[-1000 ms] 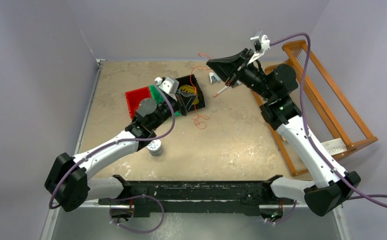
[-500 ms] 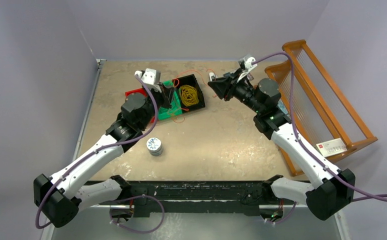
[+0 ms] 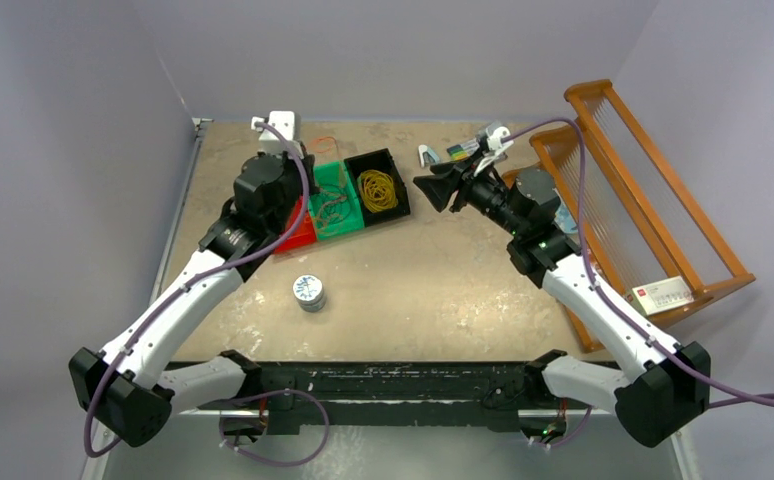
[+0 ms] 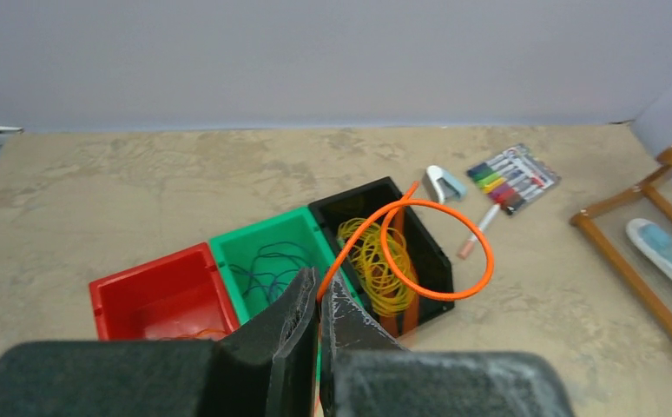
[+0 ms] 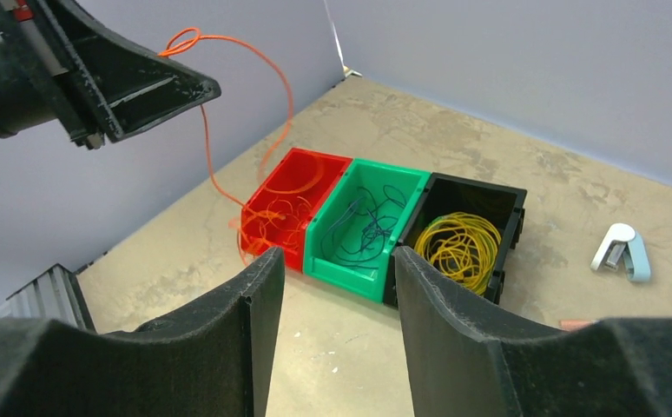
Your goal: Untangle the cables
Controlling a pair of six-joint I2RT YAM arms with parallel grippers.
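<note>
My left gripper (image 4: 322, 287) is shut on a thin orange cable (image 4: 454, 294), which loops out ahead of the fingertips. In the right wrist view that gripper (image 5: 202, 87) hangs high above the red bin (image 5: 315, 156). The orange cable (image 5: 263, 54) trails down from it into more orange strands (image 5: 276, 213) in that bin. Dark cables (image 5: 367, 226) lie in the green bin (image 5: 350, 265). A yellow coil (image 5: 463, 243) fills the black bin (image 5: 480, 184). My right gripper (image 5: 332, 252) is open and holds nothing, right of the bins and pointing at them.
A small white-lidded jar (image 3: 310, 292) stands in front of the bins. At the back right lie a pack of coloured markers (image 4: 513, 176), one loose marker (image 4: 476, 234) and a white-blue stapler (image 5: 621, 252). A wooden rack (image 3: 643, 190) lines the right edge. Walls close the left and back.
My right gripper has opened, let go of the orange cable and come down. My left arm has swung left from the black bin to the red bin with the orange cable.
</note>
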